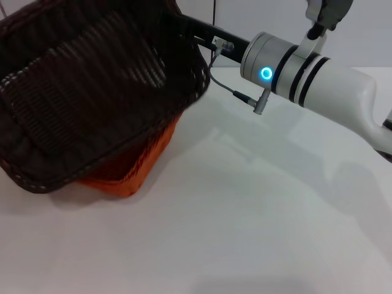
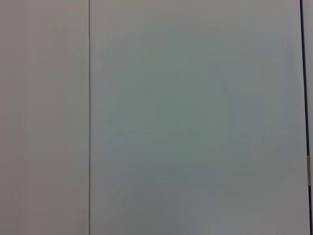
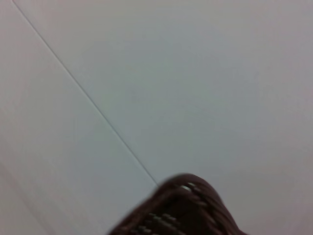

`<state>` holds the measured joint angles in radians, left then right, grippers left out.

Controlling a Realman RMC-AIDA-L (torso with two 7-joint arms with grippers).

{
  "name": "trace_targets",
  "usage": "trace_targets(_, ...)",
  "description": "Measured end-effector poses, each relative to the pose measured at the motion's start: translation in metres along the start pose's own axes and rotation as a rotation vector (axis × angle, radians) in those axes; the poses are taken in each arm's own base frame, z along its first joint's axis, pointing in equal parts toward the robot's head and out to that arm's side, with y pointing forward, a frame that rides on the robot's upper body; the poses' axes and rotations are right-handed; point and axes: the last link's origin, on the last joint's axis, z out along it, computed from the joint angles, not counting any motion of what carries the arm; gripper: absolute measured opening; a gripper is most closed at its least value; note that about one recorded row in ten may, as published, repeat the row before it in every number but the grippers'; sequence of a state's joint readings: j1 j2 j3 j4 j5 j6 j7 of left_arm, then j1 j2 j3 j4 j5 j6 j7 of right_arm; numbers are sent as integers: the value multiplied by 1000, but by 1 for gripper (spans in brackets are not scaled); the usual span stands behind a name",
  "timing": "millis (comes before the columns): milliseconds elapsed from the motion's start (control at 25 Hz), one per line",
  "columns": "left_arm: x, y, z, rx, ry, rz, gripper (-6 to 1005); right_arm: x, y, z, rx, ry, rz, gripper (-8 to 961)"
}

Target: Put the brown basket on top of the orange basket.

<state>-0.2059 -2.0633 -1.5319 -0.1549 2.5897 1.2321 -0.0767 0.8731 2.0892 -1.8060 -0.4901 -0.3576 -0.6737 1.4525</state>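
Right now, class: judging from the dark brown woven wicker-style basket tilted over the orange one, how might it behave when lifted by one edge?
The dark brown woven wicker-style basket keeps its shape though tilted, so probably stiff. Openwork sides suggest lightness. Held at one end, it may swing.

The brown basket (image 1: 92, 92) is very dark brown, almost black, in a ribbed woven weave with pale flecks along its braided rim. The orange basket (image 1: 131, 168) is bright orange — woven too. The right arm (image 1: 318, 86) is white, black-banded, with a glowing blue ring — the table (image 1: 245, 233) white.
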Motion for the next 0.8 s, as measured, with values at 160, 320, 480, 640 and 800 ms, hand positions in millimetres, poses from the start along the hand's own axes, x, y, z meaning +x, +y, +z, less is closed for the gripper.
trace_targets(160,0,0,-1,-1,0,-2,741,1,-2,-2,7,0,6,422)
trace_targets(320,0,-1,-1,2,2,-3,741,1,-8,-9,15,-16,24,569)
trace_targets(480,1,1,1,-5,6,-2,741,-1,-9,-16,2,-44,39,655)
trace_targets(640,2,3,3,-10,8,-2,741,-11,-8,-31,-36,-118,61,661)
trace_targets(800,3,5,6,-15,10,-3,741,-22,-1,-44,-113,-176,46,661)
